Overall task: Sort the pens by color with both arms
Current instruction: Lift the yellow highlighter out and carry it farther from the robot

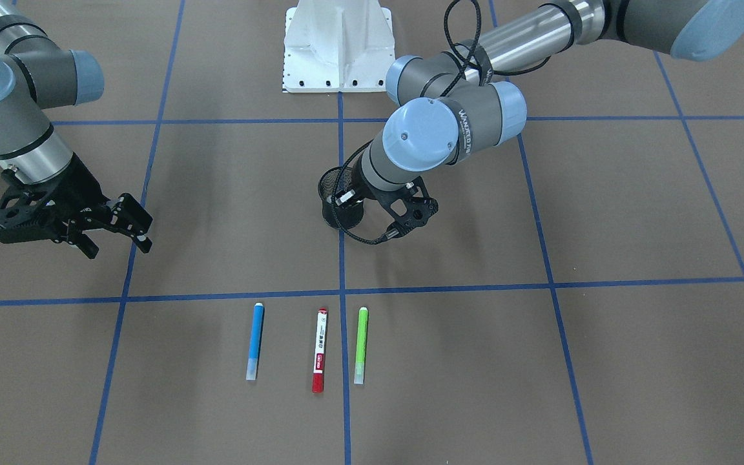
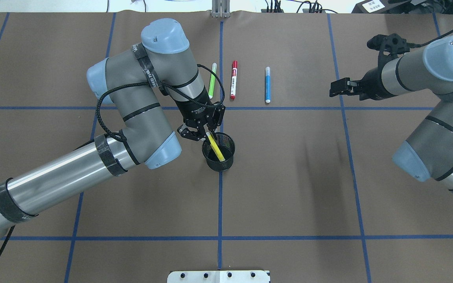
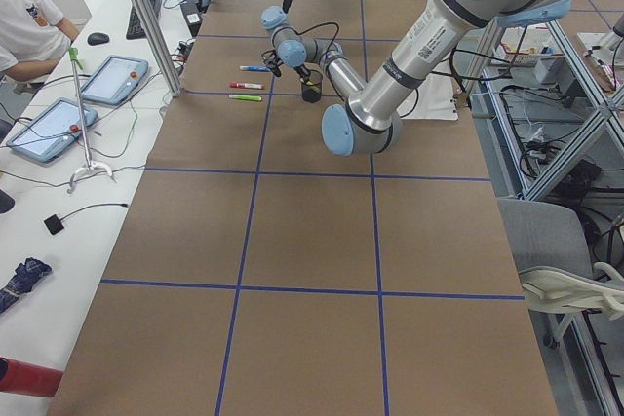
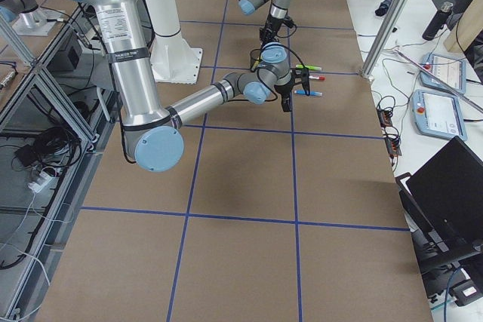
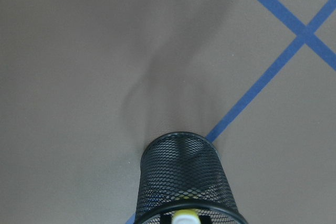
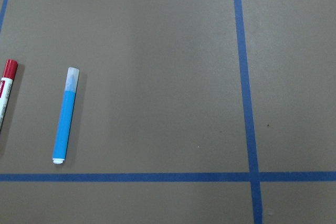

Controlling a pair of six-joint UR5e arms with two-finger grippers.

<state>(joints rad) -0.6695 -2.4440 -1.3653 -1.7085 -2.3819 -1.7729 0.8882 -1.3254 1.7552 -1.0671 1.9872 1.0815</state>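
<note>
Three pens lie side by side on the brown table: blue, red with a white barrel and green. The yellow pen leans inside the black mesh cup. My left gripper hangs over the cup's rim, shut on the yellow pen's upper end; the pen's cap shows at the bottom of the left wrist view. Off to the side, my right gripper hovers open above the table with nothing in it. Its wrist view looks down on the blue pen.
Blue tape lines divide the table into squares. The white base plate stands at the robot's side of the table. A side bench with tablets and a seated person runs along the far edge.
</note>
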